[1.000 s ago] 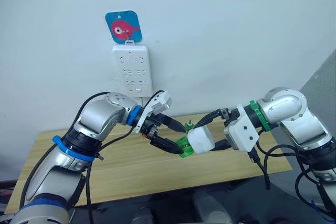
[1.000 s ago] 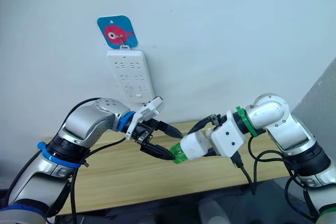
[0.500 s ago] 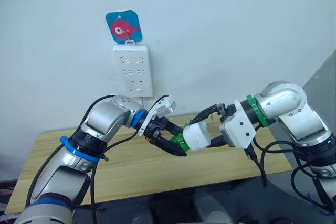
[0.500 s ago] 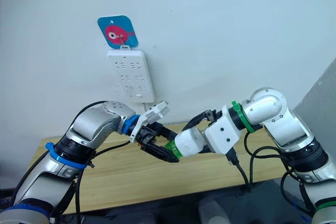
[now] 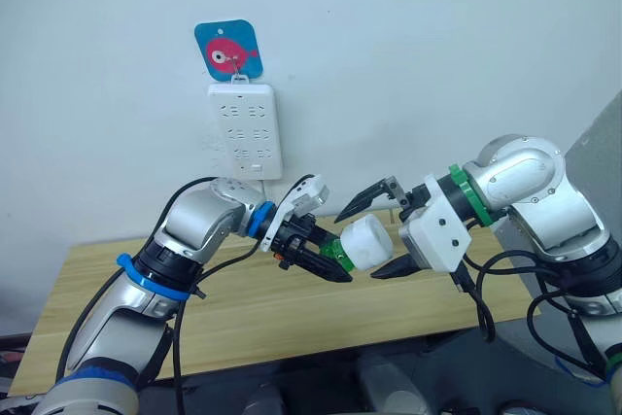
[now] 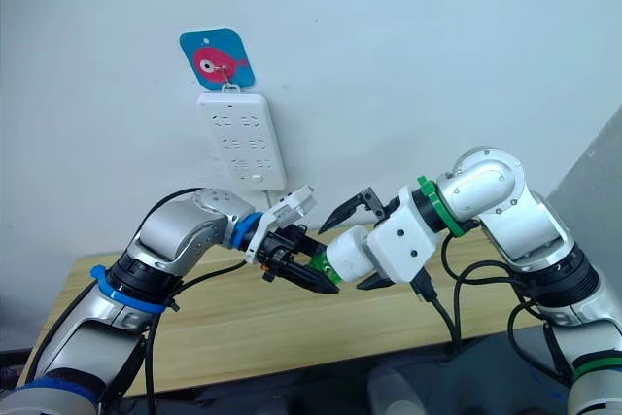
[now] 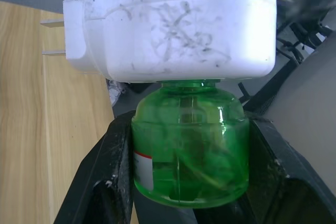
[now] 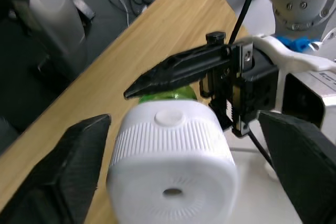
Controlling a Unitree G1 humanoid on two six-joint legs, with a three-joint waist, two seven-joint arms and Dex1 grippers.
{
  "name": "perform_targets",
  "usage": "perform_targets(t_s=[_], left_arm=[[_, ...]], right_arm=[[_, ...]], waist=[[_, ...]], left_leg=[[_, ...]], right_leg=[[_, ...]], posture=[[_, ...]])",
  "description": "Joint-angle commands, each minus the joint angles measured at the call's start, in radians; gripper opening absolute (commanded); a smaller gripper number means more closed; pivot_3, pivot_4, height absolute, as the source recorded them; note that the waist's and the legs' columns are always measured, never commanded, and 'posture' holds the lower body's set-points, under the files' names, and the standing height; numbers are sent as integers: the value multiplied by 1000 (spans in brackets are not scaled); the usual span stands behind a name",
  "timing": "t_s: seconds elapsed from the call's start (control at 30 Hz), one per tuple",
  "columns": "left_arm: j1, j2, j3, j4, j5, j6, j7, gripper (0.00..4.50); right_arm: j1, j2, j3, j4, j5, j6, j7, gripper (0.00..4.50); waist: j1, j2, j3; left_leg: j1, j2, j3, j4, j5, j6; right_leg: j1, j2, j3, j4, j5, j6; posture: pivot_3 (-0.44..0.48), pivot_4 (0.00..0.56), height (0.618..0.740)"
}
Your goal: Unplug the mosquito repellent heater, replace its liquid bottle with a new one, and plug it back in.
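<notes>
Above the pale wooden table (image 5: pixel 243 318), the left gripper (image 5: pixel 326 261) pinches the translucent green liquid bottle (image 7: pixel 189 142) between its two black fingers (image 7: pixel 110 174), one pressed against each side of the bottle's round body. A small white label with a red edge shows on the bottle beside one finger. The bottle is joined at its neck to the small white rounded plastic mosquito repellent heater (image 5: pixel 363 243), which hangs in the air over the table, level with the two grippers and between them. In the left wrist view the heater's two metal prongs (image 7: pixel 52 37) stick out sideways over the table top, and grey scuff marks cross its white shell.

The right gripper (image 5: pixel 374 235) faces the left one from the other side of the heater. Its black fingers (image 8: pixel 73 166) are spread wide, one above and one below the heater, with a clear gap on each side; neither touches the white shell. In the right wrist view the heater's ribbed face and its round vent hole (image 8: pixel 171 192) point toward that gripper.

Farther back, on the light wall above the table, a long white multi-socket power strip (image 5: pixel 245 131) hangs upright. Just above it sits a blue square hook tag with a pink fish (image 5: pixel 229 49).
</notes>
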Motion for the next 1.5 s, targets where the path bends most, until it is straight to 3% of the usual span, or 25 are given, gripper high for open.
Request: perform_targets(t_s=[0.03, 0.23, 0.37, 0.53, 0.73, 0.9, 1.13, 1.5], left_arm=[[17, -17, 52, -17, -14, -37, 31, 2261], [124, -76, 135, -63, -19, -107, 159, 2261], [237, -167, 214, -122, -31, -161, 307, 2261], [357, -244, 228, -161, 45, -325, 437, 2261], [413, -305, 223, -140, 140, -548, 543, 2261], [407, -351, 242, -96, 182, -666, 625, 2261], [409, -371, 236, -83, 192, -706, 657, 2261], [407, -387, 238, -84, 206, -733, 709, 2261]], right_arm=[[37, -65, -71, 36, -7, -95, 13, 4500], [209, -206, -221, 79, -10, -87, -66, 4500], [465, -228, -407, -58, 84, 260, -240, 4500], [618, -52, -572, -321, 438, 777, -587, 4500], [608, 237, -589, -497, 693, 1081, -1064, 4500], [591, 390, -543, -551, 809, 1158, -1310, 4500], [520, 493, -501, -492, 877, 1163, -1486, 4500], [416, 549, -416, -397, 896, 1143, -1566, 4500]], waist=[[1, 0, 0], [1, 0, 0], [6, 0, 0], [2, 0, 0], [3, 1, -1], [5, 2, -1], [2, 2, -1], [2, 2, -1]], left_leg=[[0, 0, 0, 0, 0, 0], [0, 0, 1, 0, 0, 0], [0, 0, 0, 0, -1, 1], [2, 0, 2, 1, -1, 1], [2, 1, 3, 1, -1, 1], [1, 0, 3, 1, -1, 1], [0, 1, 3, -1, -1, 2], [0, 1, 3, -2, -1, 2]], right_leg=[[0, 0, 0, 0, 0, 0], [0, 0, 0, 0, 0, 0], [1, 0, 1, 0, 0, 0], [2, 1, 3, 1, 0, 0], [2, 2, 4, 2, -3, 4], [2, 2, 4, -1, -3, 5], [1, 2, 4, -2, -3, 5], [0, 2, 4, -3, -3, 5]], posture=[[-279, 56, 733], [-288, 68, 733], [-293, 76, 733], [-305, 81, 733], [-312, 87, 733], [-317, 88, 733], [-304, 85, 733], [-292, 84, 733]])
